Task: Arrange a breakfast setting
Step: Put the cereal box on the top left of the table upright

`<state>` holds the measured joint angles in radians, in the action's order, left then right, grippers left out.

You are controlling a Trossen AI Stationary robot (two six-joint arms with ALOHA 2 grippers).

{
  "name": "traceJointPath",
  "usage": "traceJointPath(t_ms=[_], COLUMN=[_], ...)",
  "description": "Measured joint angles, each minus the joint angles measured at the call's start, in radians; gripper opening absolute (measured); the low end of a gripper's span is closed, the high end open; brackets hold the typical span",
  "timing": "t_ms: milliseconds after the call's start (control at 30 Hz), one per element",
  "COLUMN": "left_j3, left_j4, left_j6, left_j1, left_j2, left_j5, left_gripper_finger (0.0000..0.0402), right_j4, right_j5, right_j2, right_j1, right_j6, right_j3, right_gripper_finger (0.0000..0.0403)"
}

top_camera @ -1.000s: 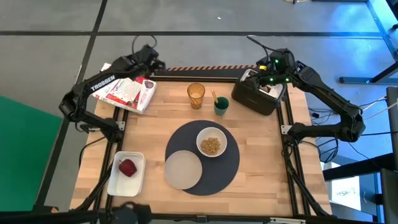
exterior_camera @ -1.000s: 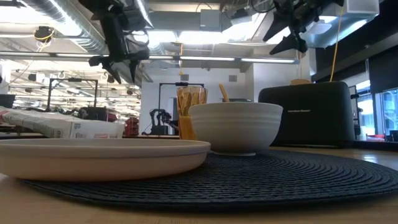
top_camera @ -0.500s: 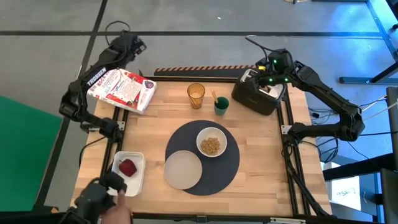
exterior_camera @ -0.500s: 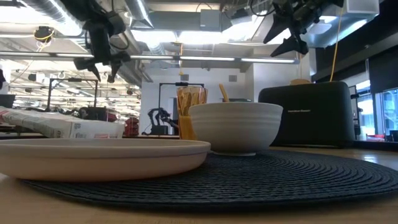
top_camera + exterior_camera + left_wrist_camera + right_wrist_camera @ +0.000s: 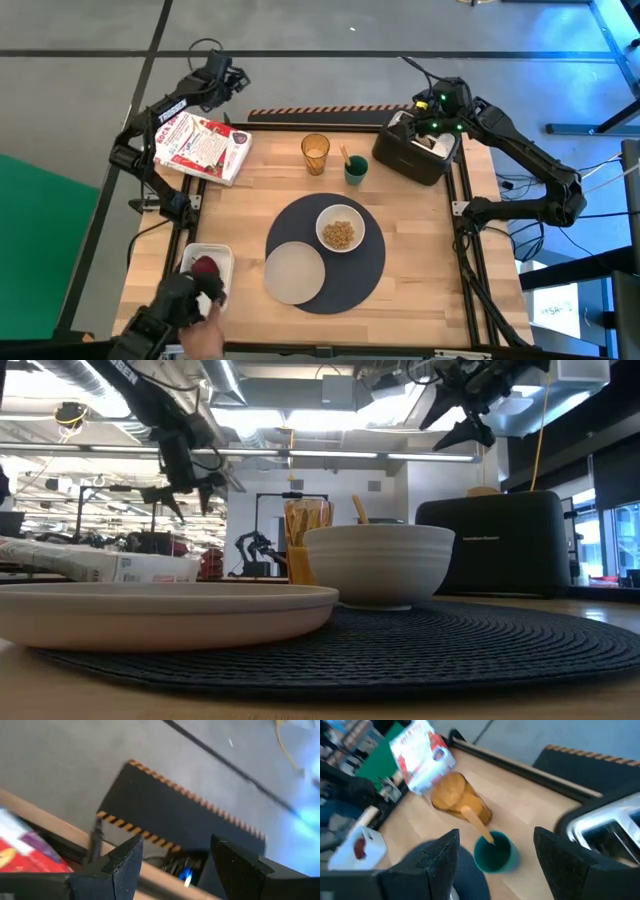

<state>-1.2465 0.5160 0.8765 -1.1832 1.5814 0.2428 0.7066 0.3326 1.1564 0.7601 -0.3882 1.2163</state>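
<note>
The round dark grey mat [image 5: 352, 268] lies mid-table. On it stand the small white bowl [image 5: 340, 229], filled with cereal, and the flat white plate [image 5: 294, 272]. The amber tumbler [image 5: 315, 153] stands on the wood behind the mat. The orange-handled spoon [image 5: 345, 157] stands in a green cup [image 5: 356, 170], leaning on its rim. My left gripper [image 5: 226, 78] is open and empty, high beyond the table's far left corner. My right gripper [image 5: 428, 106] is open and empty above the black toaster [image 5: 412, 153]; the cup, spoon and tumbler show past its fingers [image 5: 495, 865].
A red-and-white cereal pack [image 5: 200, 145] lies at the far left. A white tray [image 5: 190, 285] at the near left holds a red thing [image 5: 205, 267], and a black leader-arm handle, held by a person's bare hand, shows over it from the near edge.
My left gripper has swung out past the table's far left corner and then come a little way back to the right. It has stayed open. A black leader-arm handle, held by a person's bare hand, has come in from the near edge over the white tray. My right arm has kept still.
</note>
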Motion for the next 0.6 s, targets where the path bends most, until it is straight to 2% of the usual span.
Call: traceJointPath(t_ms=[133, 300, 500, 600], left_j3=[0.0, 0.0, 0.0, 0.0], left_j4=[0.003, 0.003, 0.089, 0.181], left_j6=[-0.092, -0.173, -0.283, -0.307], left_j1=[0.053, 0.135, 0.236, 0.295], left_j2=[-0.017, -0.101, -0.242, -0.306], left_j5=[-0.047, -0.086, -0.131, -0.083], left_gripper_finger=[0.0227, 0.0227, 0.0227, 0.0227], right_j4=[-0.095, -0.234, -0.375, -0.378], right_j5=[0.027, 0.086, 0.075, 0.033], right_j2=[0.038, 0.142, 0.265, 0.316], right_j1=[-0.001, -0.027, -0.121, -0.162], right_j6=[-0.063, -0.157, -0.21, -0.203], right_j3=[0.0, 0.0, 0.024, 0.071], right_gripper_finger=[0.0246, 0.0246, 0.0246, 0.0246])
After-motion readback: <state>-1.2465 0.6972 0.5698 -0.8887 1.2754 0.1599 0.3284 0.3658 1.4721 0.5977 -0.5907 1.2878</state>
